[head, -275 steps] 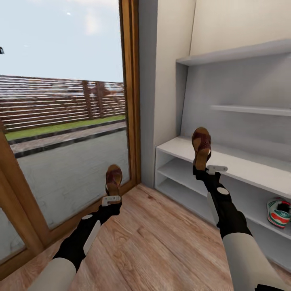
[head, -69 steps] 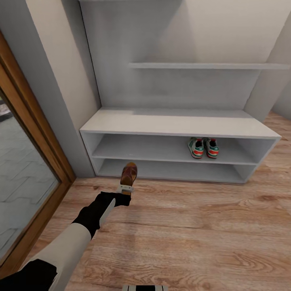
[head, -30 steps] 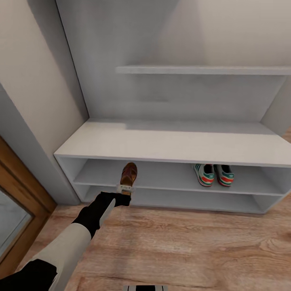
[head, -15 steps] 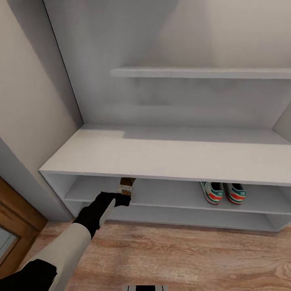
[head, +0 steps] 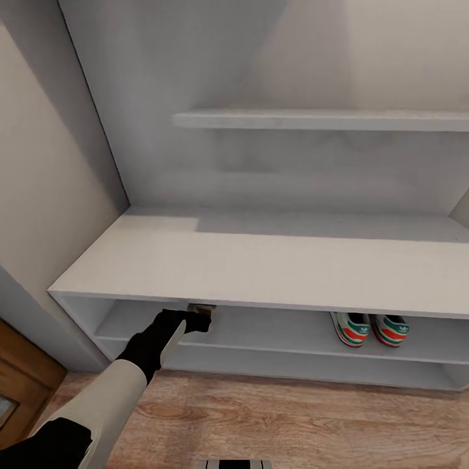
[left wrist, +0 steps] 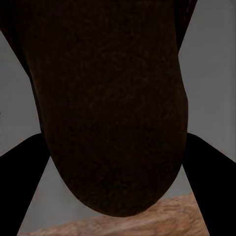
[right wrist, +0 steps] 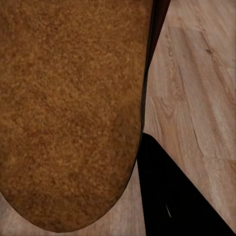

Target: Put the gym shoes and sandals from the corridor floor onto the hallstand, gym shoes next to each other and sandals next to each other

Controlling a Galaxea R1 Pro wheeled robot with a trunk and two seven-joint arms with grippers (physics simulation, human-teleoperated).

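The left gripper (head: 199,315) reaches in under the front edge of the hallstand's bench top (head: 260,260), its black wrist and pale forearm running back toward the lower left of the head view. Its fingers are clamped on a brown sandal (left wrist: 110,98), whose dark underside lies between the two black fingers (left wrist: 22,187) in the left wrist view; in the head view only a small brown sliver of it shows just below the bench edge, at the mouth of the upper open shelf level (head: 273,329). Whether the sandal touches that shelf cannot be told. The right gripper holds the other sandal (right wrist: 69,113), its tan-brown sole lying beside a black finger (right wrist: 172,196) in the right wrist view, with the wood-plank corridor floor (right wrist: 196,88) behind it; it appears closed on the shoe, though only one finger can be seen. Well to the right on the same upper shelf level, the two gym shoes (head: 370,327) stand side by side, nearly touching, white with green stripes and red-orange patches facing outward. Below them runs the lower shelf level (head: 293,365), and above the bench a floating wall shelf (head: 319,120) crosses the pale grey back panel. The corridor floor shows in front of the unit.
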